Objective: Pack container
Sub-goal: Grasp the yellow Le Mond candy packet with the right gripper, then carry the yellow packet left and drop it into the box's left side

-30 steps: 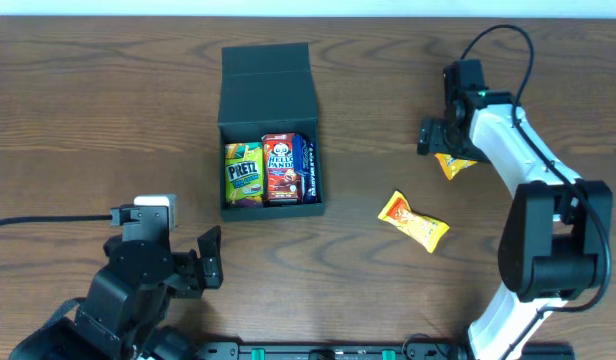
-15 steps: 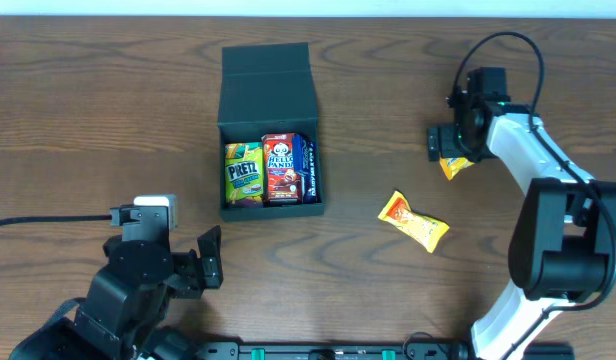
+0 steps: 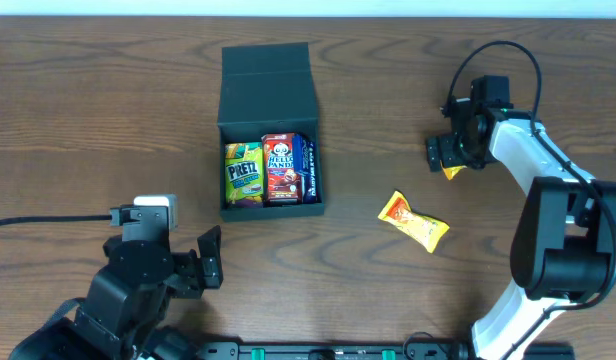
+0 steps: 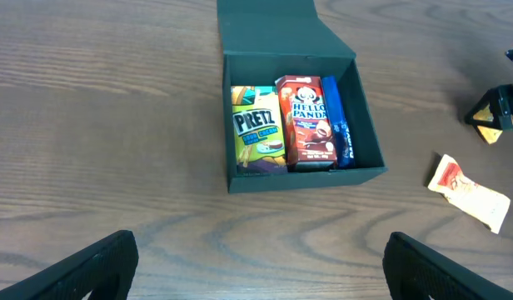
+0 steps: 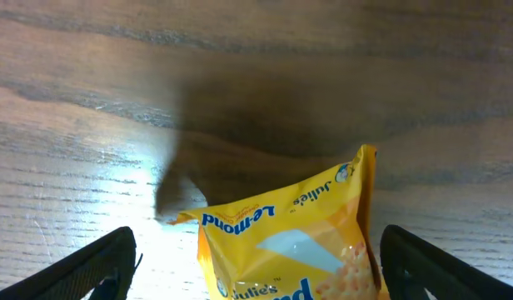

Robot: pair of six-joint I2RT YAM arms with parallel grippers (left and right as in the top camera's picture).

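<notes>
The right fingers (image 5: 83, 265) stand wide apart, one at each side of a yellow packet (image 5: 300, 243) that lies flat on the bench (image 5: 265, 67) between them; neither tip can be seen touching it, and whether they press its lower half cannot be told, since the frame cuts it off; the packet reads "Julie's" and "Le-mond" in blue letters, above a picture of round biscuits; from overhead only a yellow corner (image 3: 451, 173) shows under these fingers; near them, toward the robot's base, an orange wrapper (image 3: 414, 220) lies at a slant, its print too small to read; the left fingers (image 4: 88, 265) are spread just as wide with nothing between them, hanging above bare wood; ahead of them and roughly centred between the two tips sits the container (image 4: 308, 177), a dark box with its flap lid folded back flat on the far side; it is well apart from the right fingers, across the bench on the left arm's side; inside, standing side by side, are a green and yellow box (image 4: 258, 140) marked "PRETZ", a red box (image 4: 305, 123) marked "HELLO PANDA" with a panda drawn on it, and a blue packet (image 4: 337, 125) on edge against the wall, its lettering unreadable.
</notes>
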